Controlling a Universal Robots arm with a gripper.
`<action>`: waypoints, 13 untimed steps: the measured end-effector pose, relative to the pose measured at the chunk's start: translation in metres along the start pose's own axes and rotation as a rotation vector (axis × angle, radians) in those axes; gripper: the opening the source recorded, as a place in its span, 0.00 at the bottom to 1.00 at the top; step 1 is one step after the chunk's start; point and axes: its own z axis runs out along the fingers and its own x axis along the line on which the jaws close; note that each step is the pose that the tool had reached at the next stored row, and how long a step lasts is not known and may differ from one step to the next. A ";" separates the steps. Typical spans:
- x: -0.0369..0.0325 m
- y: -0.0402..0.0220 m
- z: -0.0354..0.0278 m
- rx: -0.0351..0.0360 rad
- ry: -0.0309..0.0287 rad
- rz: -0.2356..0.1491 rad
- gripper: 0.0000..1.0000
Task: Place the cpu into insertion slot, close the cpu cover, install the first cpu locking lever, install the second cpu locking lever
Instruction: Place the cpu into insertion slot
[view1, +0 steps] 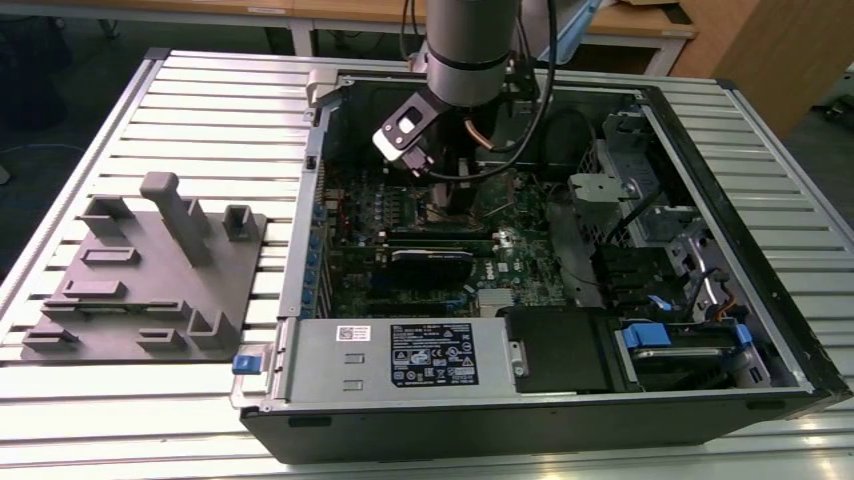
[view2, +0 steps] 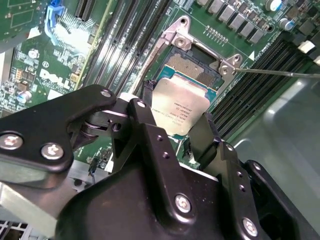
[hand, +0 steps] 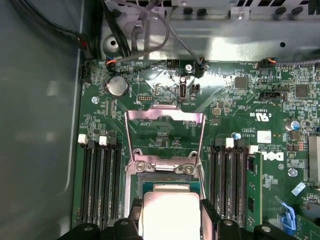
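Observation:
In both wrist views my gripper is shut on the cpu, a pale silver square chip gripped by two opposite edges between the black fingers. The chip hangs just over the insertion slot, partly covering it; the dark pin field shows past its far edge. The cpu cover, a thin silver frame, stands swung open beyond the slot. A thin wire locking lever sticks out sideways from the socket corner. In the exterior view the gripper reaches down into the open computer case.
Long black memory slots flank the socket on both sides. Case walls, cables and drive bays surround the board. A grey fixture plate with upright blocks lies on the slatted table at the exterior view's left.

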 end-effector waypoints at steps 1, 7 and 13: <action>-0.0001 -0.0002 0.0006 0.0001 0.0000 0.001 0.54; 0.0002 -0.0004 0.0035 -0.0004 -0.0012 0.023 0.54; 0.0002 -0.0005 0.0042 -0.0005 -0.0013 0.025 0.54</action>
